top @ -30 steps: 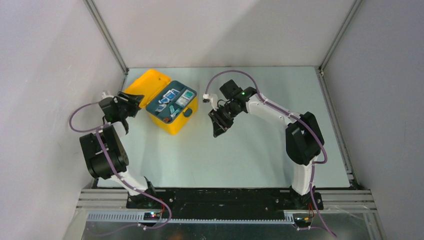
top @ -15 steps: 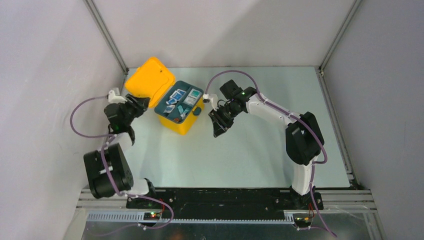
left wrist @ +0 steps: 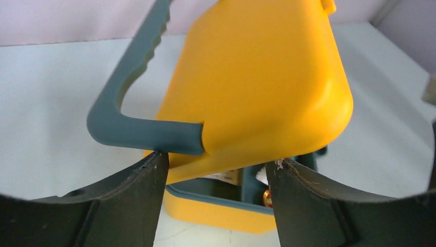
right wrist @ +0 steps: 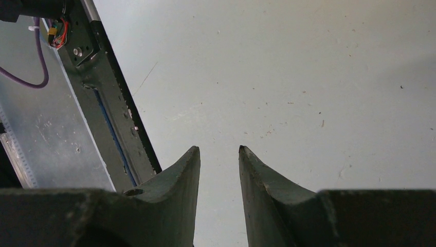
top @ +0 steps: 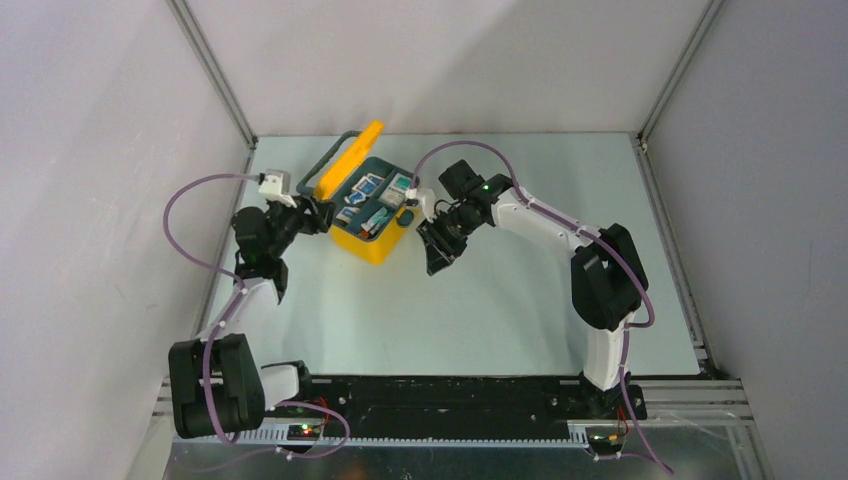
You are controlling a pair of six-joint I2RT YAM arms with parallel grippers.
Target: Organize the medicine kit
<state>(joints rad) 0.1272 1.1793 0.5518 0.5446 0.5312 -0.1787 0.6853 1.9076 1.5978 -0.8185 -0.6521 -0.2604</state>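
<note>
The medicine kit (top: 372,246), a yellow box, stands left of the table's centre with its lid (top: 350,160) tilted up on edge. Small packets lie in its teal tray (top: 376,199). My left gripper (top: 318,213) is at the kit's left side, open. In the left wrist view the lid (left wrist: 257,87) and its teal handle (left wrist: 128,126) lean over the box (left wrist: 216,211), and the lid's lower rim sits right at my left gripper (left wrist: 216,162). My right gripper (top: 437,262) hangs just right of the kit, open and empty (right wrist: 219,150).
A dark latch (top: 406,217) sits on the kit's right face, close to the right arm's wrist. The enclosure's left wall and corner post (top: 245,140) stand near the kit. A metal frame rail (right wrist: 110,123) runs along the table edge.
The lid has swung up from lying flat behind the box to standing on edge. The left arm has moved up and right, and the kit has slid right. The right arm has not moved.
</note>
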